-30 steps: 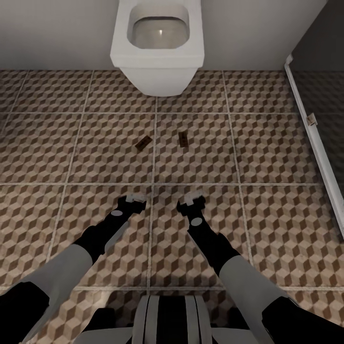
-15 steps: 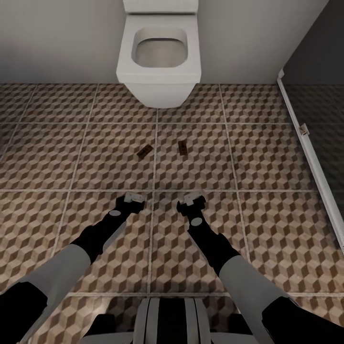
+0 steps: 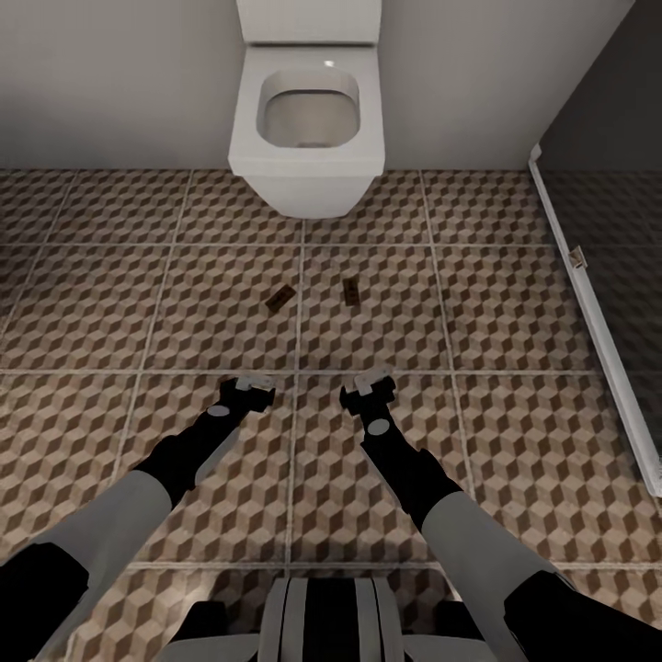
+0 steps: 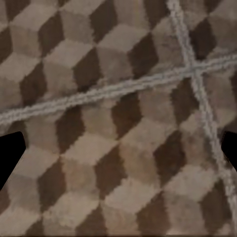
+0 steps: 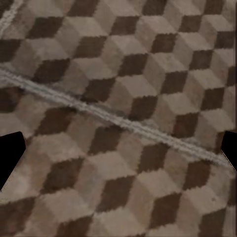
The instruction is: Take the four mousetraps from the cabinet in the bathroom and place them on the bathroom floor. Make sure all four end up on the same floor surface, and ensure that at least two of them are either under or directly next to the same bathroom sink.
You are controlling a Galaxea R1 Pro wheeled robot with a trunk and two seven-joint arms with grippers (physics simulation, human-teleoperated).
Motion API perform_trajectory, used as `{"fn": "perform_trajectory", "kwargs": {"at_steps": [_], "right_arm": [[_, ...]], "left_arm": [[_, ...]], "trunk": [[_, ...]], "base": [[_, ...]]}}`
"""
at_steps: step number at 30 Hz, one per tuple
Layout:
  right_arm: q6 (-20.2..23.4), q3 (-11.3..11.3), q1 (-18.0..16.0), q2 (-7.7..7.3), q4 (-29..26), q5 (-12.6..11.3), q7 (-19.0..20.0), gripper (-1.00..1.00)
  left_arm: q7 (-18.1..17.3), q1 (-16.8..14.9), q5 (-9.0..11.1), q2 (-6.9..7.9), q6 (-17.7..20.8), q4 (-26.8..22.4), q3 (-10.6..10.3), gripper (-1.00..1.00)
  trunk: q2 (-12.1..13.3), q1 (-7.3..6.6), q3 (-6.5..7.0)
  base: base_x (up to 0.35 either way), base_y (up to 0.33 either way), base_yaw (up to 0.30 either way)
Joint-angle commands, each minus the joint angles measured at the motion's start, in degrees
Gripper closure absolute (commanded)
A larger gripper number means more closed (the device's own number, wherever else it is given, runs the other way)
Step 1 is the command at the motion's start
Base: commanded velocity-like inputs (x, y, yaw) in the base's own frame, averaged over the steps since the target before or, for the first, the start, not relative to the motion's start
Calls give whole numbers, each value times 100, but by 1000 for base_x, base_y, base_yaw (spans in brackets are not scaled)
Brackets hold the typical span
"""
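Note:
Two mousetraps lie flat on the bathroom floor [image 3: 515, 303] in front of the white toilet [image 3: 308, 129]: one [image 3: 279, 296] turned at an angle, the other [image 3: 351, 291] a short way to its right. Both are small dark brown boards with darker markings. My left gripper [image 3: 246, 386] and right gripper [image 3: 368, 388] hang low over the tiles, nearer to me than the traps and apart from them. Each is open and holds nothing. In the wrist views the dark fingertips [image 4: 10, 158] [image 5: 10, 153] sit wide apart with patterned tile between them. The cabinet and the sink are out of view.
A grey wall runs behind the toilet. At the right a dark glass panel stands on a white floor rail [image 3: 588, 313] with a small bracket [image 3: 577, 258]. My trunk [image 3: 322, 616] shows at the lower edge.
The whole picture has shifted: the toilet and both traps sit a little lower and smaller, so the camera moved. The arms keep their pose and the traps lie as before.

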Motion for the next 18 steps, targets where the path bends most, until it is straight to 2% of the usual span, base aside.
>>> {"fn": "perform_trajectory", "kwargs": {"at_steps": [1,9,18], "right_arm": [[37,15,-3,0,-1,58,-29,-100],[-69,15,-3,-3,6,53,-12,-100],[-154,15,4,-145,13,47,73,-100]], "left_arm": [[57,-1,60,21,19,-12,-47,-100],[56,44,63,115,-4,-11,-47,-100],[49,290,68,170,-21,-6,-47,-100]], "trunk": [[40,-23,15],[361,-199,159],[722,-396,321]], "base": [[0,0,0],[0,0,0],[0,0,0]]}}
